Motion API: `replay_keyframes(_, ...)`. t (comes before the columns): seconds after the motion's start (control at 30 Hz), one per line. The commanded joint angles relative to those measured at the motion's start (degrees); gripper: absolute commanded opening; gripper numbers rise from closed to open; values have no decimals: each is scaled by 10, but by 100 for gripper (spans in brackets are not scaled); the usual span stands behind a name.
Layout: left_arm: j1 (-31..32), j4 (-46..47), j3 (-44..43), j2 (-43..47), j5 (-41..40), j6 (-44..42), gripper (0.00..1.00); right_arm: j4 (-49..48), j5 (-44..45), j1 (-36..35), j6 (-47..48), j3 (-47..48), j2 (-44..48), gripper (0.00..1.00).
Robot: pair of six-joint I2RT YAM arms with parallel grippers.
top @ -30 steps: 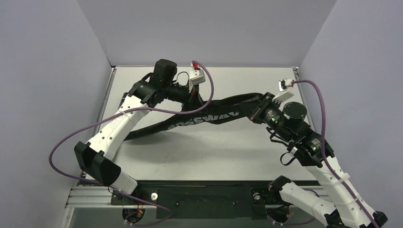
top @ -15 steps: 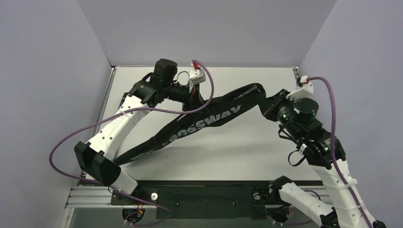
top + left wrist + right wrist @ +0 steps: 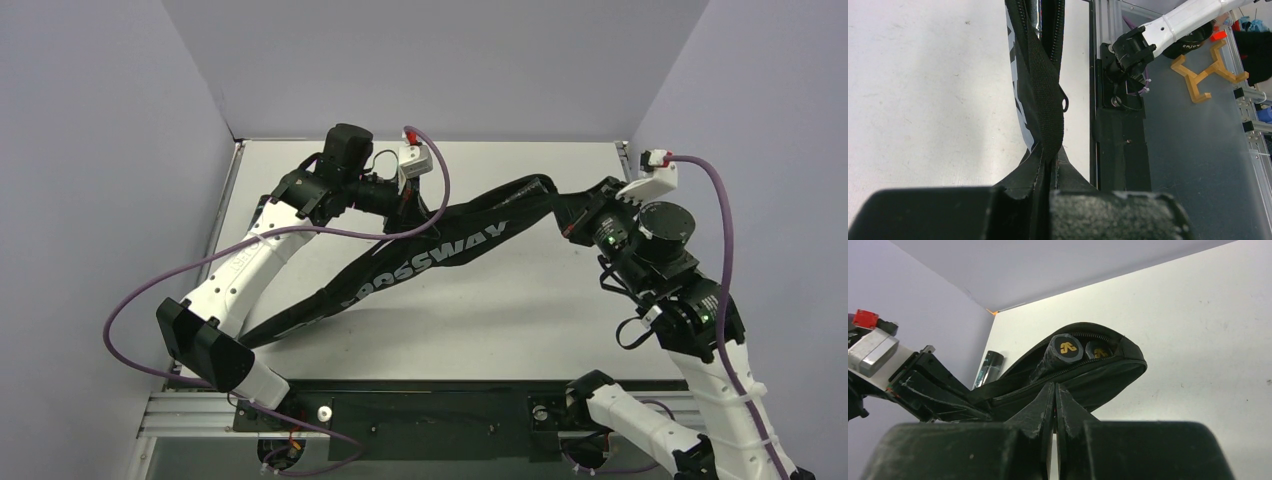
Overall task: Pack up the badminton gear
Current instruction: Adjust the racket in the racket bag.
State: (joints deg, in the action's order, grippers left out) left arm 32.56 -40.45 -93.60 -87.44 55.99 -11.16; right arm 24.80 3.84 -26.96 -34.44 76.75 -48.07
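The black "CROSSWAY" racket bag (image 3: 430, 255) stretches diagonally over the table, from the near left to the far right. My left gripper (image 3: 408, 208) is shut on its black cloth at the end of the zipper opening, which runs up from the fingertips (image 3: 1040, 167). My right gripper (image 3: 572, 215) is shut on the zipper edge at the bag's narrow end (image 3: 1108, 375). The bag's mouth gapes there, showing two racket handle caps (image 3: 1066, 347) with yellow logos. A black tube with teal print (image 3: 989, 365) lies on the table behind the bag, by the wall. No shuttlecocks are in view.
Grey walls close the table in on the left, back and right. A metal rail (image 3: 200, 405) with the arm bases runs along the near edge. Beyond it an orange bracket (image 3: 1205, 75) lies on a dark surface.
My right gripper has pulled the bag's narrow end to the right and toward the back. The bag has swung steeper, its wide end sliding toward the near left. The left arm has stayed put.
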Motion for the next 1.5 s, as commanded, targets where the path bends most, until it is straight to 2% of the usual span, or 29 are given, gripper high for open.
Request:
replay_keyframes(0.0, 2, 35, -11, 25, 35, -2, 0, -33, 16, 3, 20, -3, -23, 0)
replay_keyframes(0.57, 2, 21, 3, 37, 43, -12, 0, -73, 48, 18, 24, 1, -40, 0)
replay_keyframes(0.87, 2, 26, 3, 39, 42, -9, 0, -95, 9, 19, 1, -15, -62, 0)
replay_keyframes(1.47, 2, 40, -6, 33, 42, 2, 0, -102, 14, -82, -64, -118, -50, 0)
